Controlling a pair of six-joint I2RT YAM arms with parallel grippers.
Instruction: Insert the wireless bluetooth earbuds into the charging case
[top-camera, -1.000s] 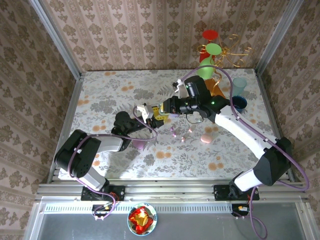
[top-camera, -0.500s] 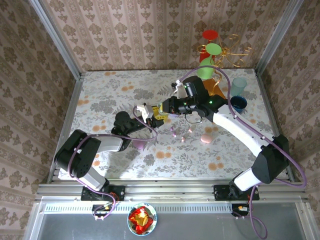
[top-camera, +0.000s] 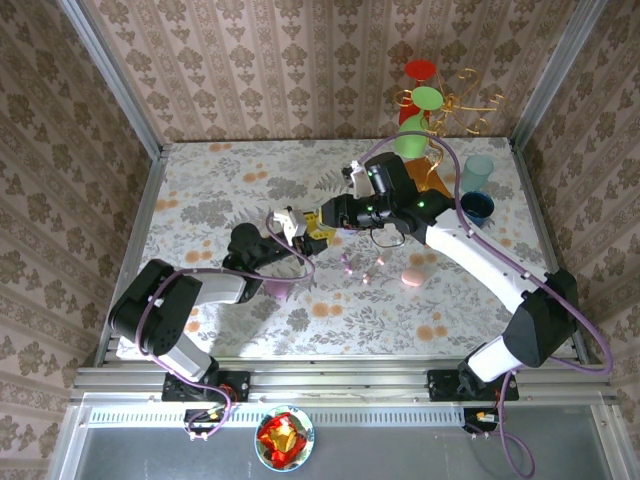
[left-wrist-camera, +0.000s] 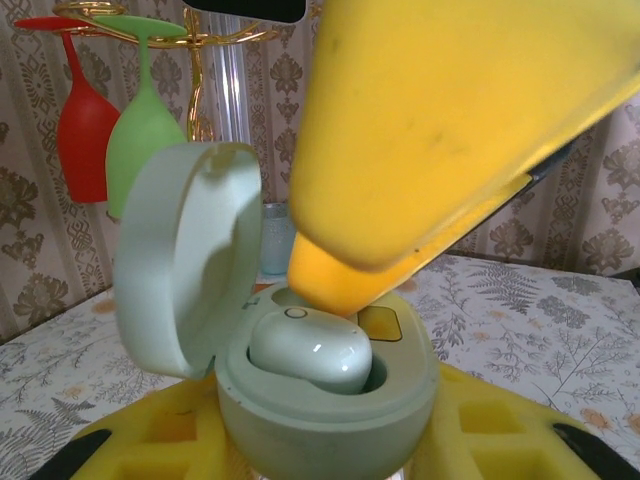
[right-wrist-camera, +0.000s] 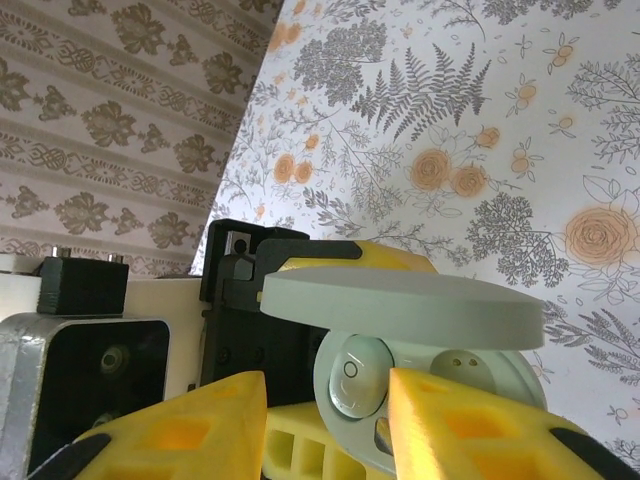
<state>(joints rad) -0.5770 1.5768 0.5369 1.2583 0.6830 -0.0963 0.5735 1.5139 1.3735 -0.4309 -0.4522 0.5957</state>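
Observation:
A mint charging case (left-wrist-camera: 320, 410) with its lid (left-wrist-camera: 185, 260) swung open sits between the yellow pads of my left gripper (left-wrist-camera: 330, 455), which is shut on it. One mint earbud (left-wrist-camera: 310, 352) lies in a slot of the case. In the right wrist view that earbud (right-wrist-camera: 358, 388) fills the left slot and the other slot (right-wrist-camera: 462, 362) is bare. My right gripper (right-wrist-camera: 325, 420) hovers right over the case, open, its fingers (right-wrist-camera: 180, 425) straddling the earbud without gripping it. Four loose earbuds (top-camera: 347, 262) lie on the table to the right of the grippers.
A pink round case (top-camera: 411, 277) lies on the floral table right of the loose buds, and something lilac (top-camera: 278, 290) shows under my left arm. A stand with red and green glasses (top-camera: 425, 100), a clear cup (top-camera: 479, 170) and a blue cup (top-camera: 479, 207) occupy the back right.
My right gripper's jaws have opened over the case and let go of the mint earbud, which now rests in its slot. My left gripper has kept its hold.

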